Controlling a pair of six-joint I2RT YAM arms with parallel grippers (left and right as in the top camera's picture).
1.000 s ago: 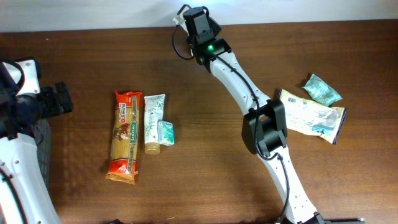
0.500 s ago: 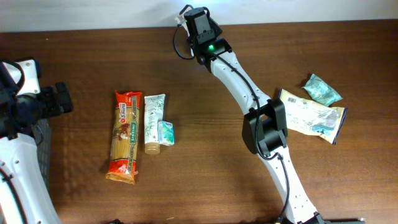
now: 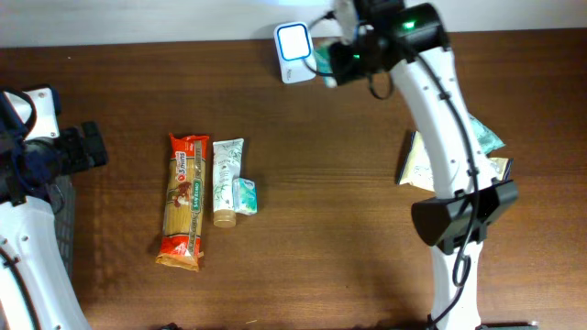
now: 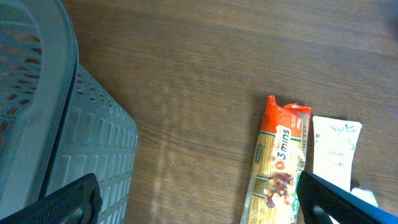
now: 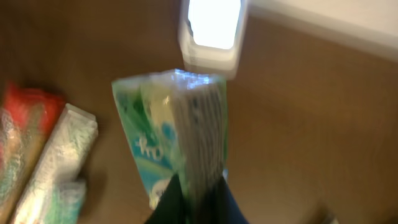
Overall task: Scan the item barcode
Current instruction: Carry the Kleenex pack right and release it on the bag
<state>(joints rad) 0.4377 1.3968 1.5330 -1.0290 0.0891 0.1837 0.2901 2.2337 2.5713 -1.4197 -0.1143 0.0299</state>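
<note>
Packets lie spread on the brown table (image 3: 303, 229). The right gripper (image 5: 194, 198) is squeezed tight on a green packet (image 5: 165, 130). It pinches the packet at its bottom edge. The packet sticks out away from the fingers, with its thin side facing the wrist camera. That picture is a bit blurry, so I cannot read the words on the packet. Just past the packet's far end sits the white scanner (image 3: 293, 41), and its window glows bright. From above, the packet is right next to the scanner, near the back edge of the table. I cannot tell if they touch. The right arm reaches a long way over the table to get there.

The left gripper (image 3: 90, 147) is wide open and holds nothing. It hangs over the left side of the table, beside a grey basket (image 4: 68, 143) with little holes in its wall.

On the left part of the table lies a long orange pasta pack (image 3: 186, 202). A white tube (image 3: 226, 179) lies just beside it on its right. A small green and white box (image 3: 245, 196) touches the lower part of the tube. Over on the right side lies a white and yellow bag (image 3: 420, 158), partly hidden by the arm. A little teal pouch (image 3: 486, 139) pokes out by it.
</note>
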